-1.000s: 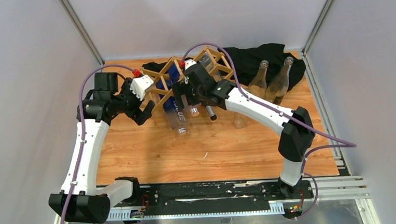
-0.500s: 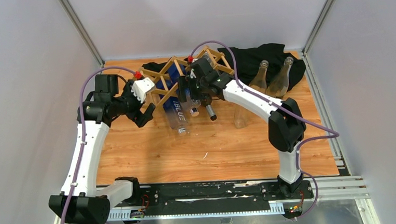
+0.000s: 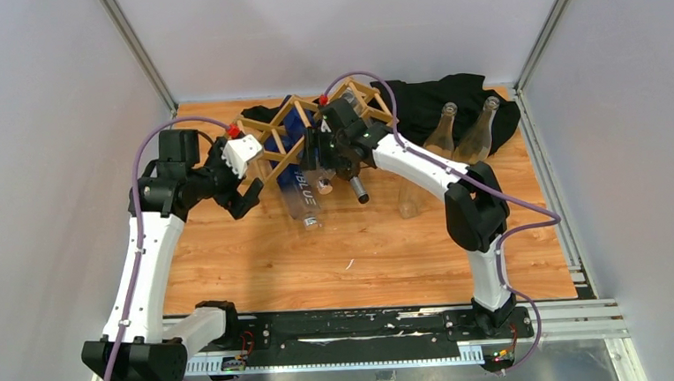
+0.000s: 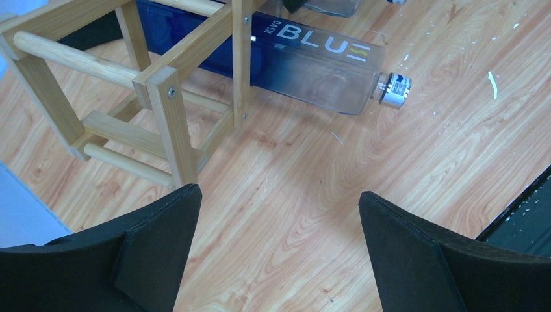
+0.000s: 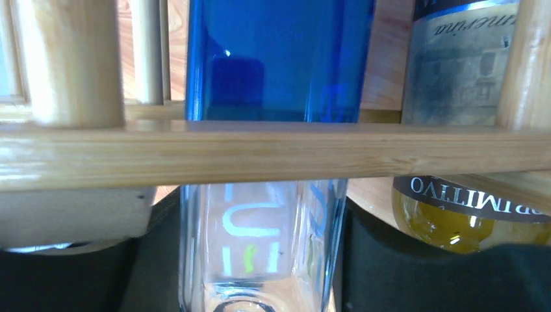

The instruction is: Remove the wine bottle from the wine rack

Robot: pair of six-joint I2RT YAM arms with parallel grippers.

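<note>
Status | left fingers: spread wide, empty, above surface beside wine rack | right fingers: flanking blue bottle, whether clamped cannot be told | blue bottle: lying in rack, cap end out on surface

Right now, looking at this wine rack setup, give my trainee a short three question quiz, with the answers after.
1. True or false: the left tool holds a bottle.
2. Where is the left tool? A. beside the left end of the light wooden lattice rack; B. over the black cloth; C. inside a rack cell.
3. Fill in: the right tool grips the square glass bottle coloured ____.
Key: 1 false, it is open and empty; 2 A; 3 blue.
</note>
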